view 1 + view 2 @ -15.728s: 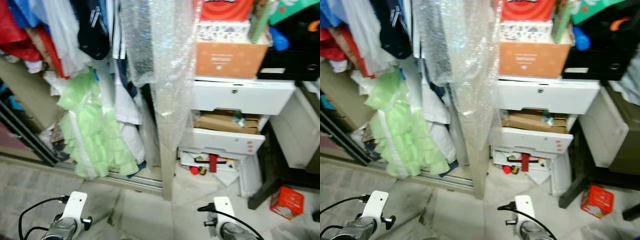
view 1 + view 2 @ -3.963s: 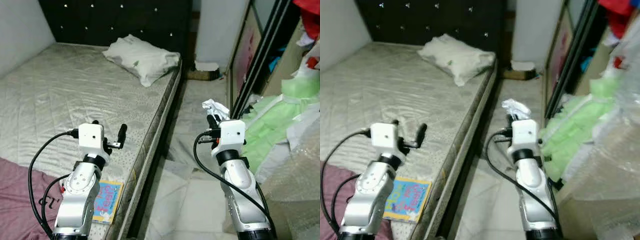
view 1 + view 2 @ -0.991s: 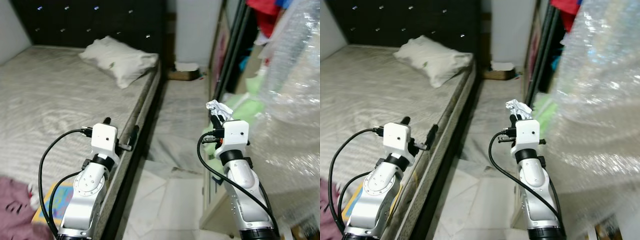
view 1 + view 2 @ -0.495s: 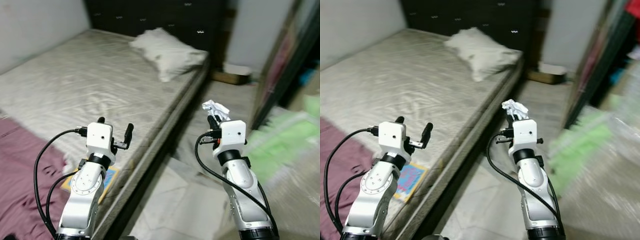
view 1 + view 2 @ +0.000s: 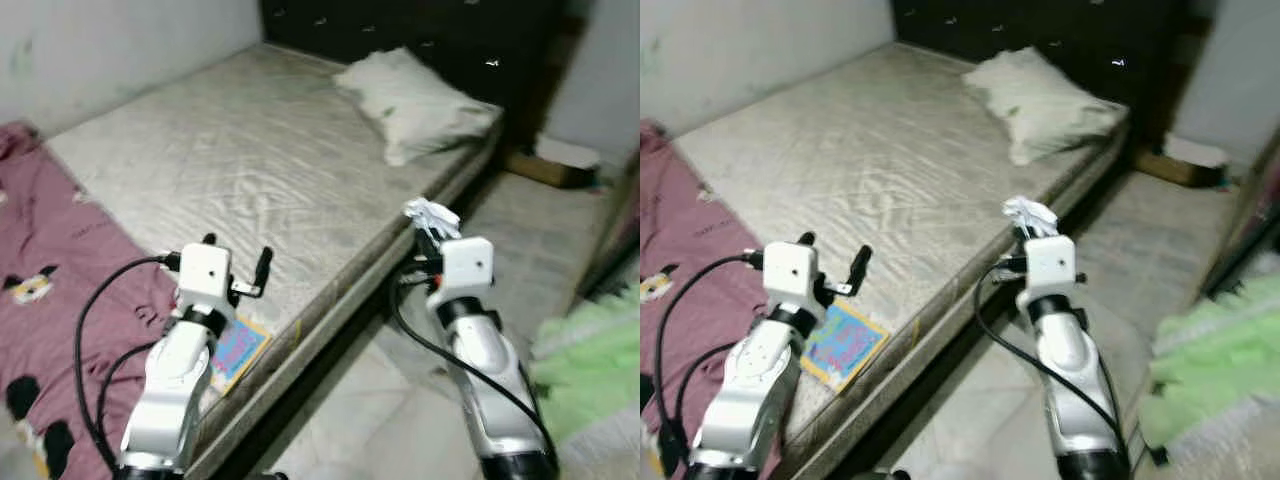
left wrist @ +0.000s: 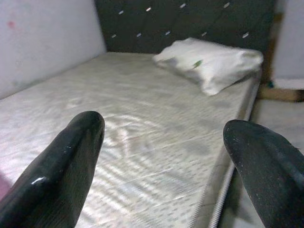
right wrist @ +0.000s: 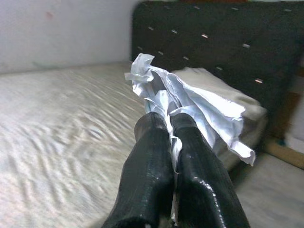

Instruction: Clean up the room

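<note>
My right gripper (image 5: 428, 238) is shut on a crumpled piece of white paper (image 5: 430, 214), held up over the floor strip beside the bed. The right wrist view has the two fingers (image 7: 152, 156) pressed together, the paper (image 7: 190, 99) sticking out above them. My left gripper (image 5: 237, 256) is open and holds nothing; it hovers over the near edge of the grey mattress (image 5: 250, 150). Its wrist view looks between the spread fingers (image 6: 61, 175) across the mattress toward a white pillow (image 6: 209, 61).
A colourful book (image 5: 236, 346) lies on the bed's near edge beside a maroon blanket (image 5: 50, 250). The pillow (image 5: 420, 100) rests against the dark headboard (image 5: 420, 25). A green garment (image 5: 590, 350) hangs in the open wardrobe at right, a cardboard box (image 5: 550, 160) lies on the floor further back.
The camera has swung left: the wardrobe side has shifted toward the right edge of the picture and the bed and maroon blanket take up more of it. Both grippers have risen and turned, the right holding the paper.
</note>
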